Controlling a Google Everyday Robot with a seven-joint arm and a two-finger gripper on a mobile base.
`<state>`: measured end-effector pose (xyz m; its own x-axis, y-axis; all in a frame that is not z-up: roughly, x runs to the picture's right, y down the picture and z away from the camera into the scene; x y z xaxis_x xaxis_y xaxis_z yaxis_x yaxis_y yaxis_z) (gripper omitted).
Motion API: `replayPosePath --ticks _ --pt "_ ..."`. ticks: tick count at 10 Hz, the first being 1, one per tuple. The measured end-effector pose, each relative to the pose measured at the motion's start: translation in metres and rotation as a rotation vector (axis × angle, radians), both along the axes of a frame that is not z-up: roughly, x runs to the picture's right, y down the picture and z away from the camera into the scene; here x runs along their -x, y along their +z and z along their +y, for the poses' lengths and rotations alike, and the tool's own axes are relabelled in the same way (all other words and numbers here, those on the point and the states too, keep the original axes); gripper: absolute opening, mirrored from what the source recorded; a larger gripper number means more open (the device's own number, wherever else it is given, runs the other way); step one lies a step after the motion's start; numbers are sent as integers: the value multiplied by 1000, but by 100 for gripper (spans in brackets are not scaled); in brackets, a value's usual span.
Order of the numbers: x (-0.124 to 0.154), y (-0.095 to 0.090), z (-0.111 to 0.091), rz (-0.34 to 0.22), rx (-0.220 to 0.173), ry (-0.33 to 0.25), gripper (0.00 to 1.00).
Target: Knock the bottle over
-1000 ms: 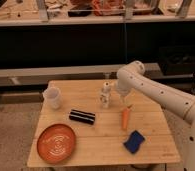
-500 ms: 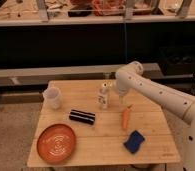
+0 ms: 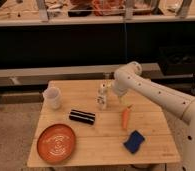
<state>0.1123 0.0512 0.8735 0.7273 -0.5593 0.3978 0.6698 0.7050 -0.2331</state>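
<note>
The bottle [image 3: 102,98] is small, slim and white with dark reddish label marks. It stands upright near the middle of the wooden table [image 3: 101,145]. My gripper [image 3: 108,88] is right beside the bottle's upper right side, at neck height, at the end of the white arm [image 3: 156,96] that reaches in from the right. Whether it touches the bottle I cannot tell.
A white cup [image 3: 53,97] stands at the left. A black box [image 3: 82,116] lies in front of the bottle. An orange plate [image 3: 56,142] is at the front left. A carrot [image 3: 125,117] and a blue sponge [image 3: 135,141] lie at the right.
The gripper has shifted slightly closer to the bottle. The bottle still stands upright in the same spot.
</note>
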Motion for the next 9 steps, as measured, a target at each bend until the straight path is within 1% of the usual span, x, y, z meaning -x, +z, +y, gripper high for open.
replayPosePath --ticks 3,9 --pt "3 1 0 -11 0 -5 80" --pt "19 1 -2 -44 0 -23 80"
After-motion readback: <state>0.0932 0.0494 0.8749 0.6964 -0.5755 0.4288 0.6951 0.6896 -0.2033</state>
